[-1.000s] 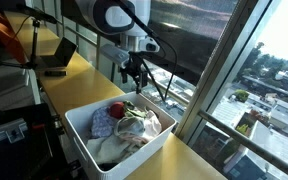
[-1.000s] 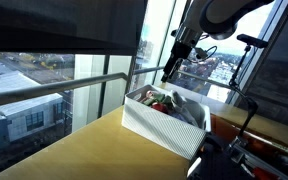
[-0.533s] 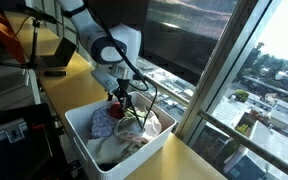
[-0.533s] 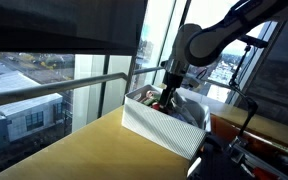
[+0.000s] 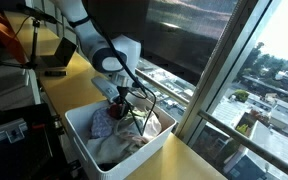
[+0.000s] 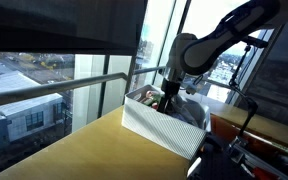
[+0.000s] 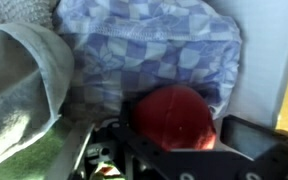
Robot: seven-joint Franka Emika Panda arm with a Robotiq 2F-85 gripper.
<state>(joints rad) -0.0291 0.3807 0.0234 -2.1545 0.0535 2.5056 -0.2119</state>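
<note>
My gripper (image 5: 121,102) has come down into the white bin (image 5: 82,137) of clothes, which also shows as the bin (image 6: 152,128) on the yellow table. In the wrist view a round red thing (image 7: 174,112) lies between the jaws of the gripper (image 7: 171,146). The jaws stand open, and a gap shows beside the right finger (image 7: 250,136). Behind the red thing lies a blue-and-white checked cloth (image 7: 154,45), with a grey towel (image 7: 19,80) to its left. The bin wall hides the fingertips in the second exterior view.
The bin stands on a yellow table (image 6: 64,150) right by a big window with a rail (image 6: 44,92). A laptop (image 5: 56,55) sits farther back on the table. The bin's white wall (image 7: 269,60) is close on the gripper's right.
The arm has dropped from above the bin down into it, and the gripper now straddles the red thing. The jaws look slightly narrower than before.
</note>
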